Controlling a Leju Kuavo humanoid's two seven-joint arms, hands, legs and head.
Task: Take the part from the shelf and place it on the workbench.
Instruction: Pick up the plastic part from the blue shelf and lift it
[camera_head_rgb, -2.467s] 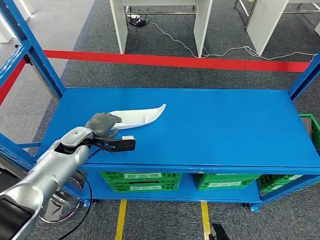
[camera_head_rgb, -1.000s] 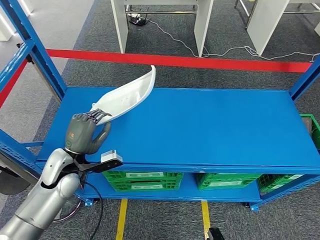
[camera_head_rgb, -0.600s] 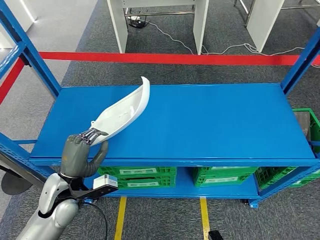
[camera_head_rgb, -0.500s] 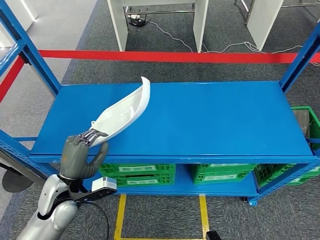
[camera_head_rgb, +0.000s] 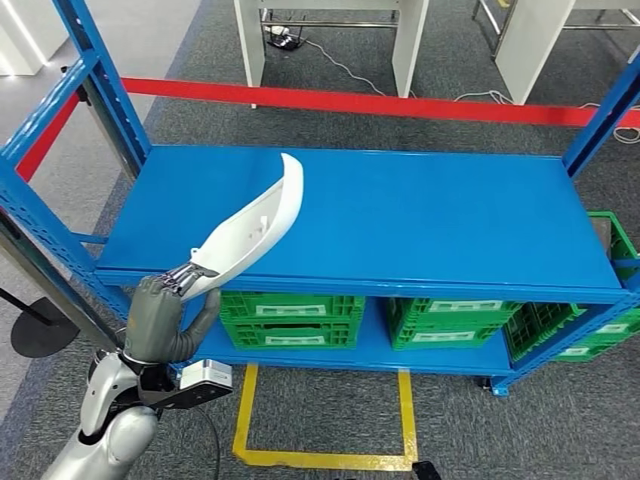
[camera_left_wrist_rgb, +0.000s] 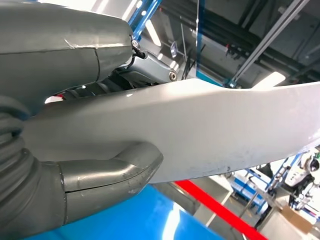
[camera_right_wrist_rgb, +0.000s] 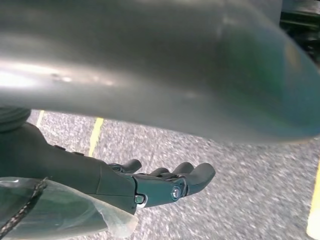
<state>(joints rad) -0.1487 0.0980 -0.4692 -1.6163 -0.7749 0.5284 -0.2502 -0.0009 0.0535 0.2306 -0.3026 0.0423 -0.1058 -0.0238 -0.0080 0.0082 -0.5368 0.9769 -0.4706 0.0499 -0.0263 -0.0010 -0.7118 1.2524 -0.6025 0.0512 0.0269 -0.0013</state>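
Grey fingers (camera_head_rgb: 183, 280) of the left hand (camera_head_rgb: 155, 318) clamp the narrow end of the white part (camera_head_rgb: 249, 225), lifted clear above the blue shelf's (camera_head_rgb: 423, 215) front left edge, probably so it can be carried to the workbench. Right hand (camera_right_wrist_rgb: 158, 187) hangs loose, holding nothing, over the floor.

No legible text in any view. The green crates (camera_head_rgb: 291, 320) under the blue shelf (camera_head_rgb: 423, 215) carry white label strips (camera_head_rgb: 290, 310), but the print on them is too small for me to read. No brand or number is readable on the white part (camera_head_rgb: 249, 228).
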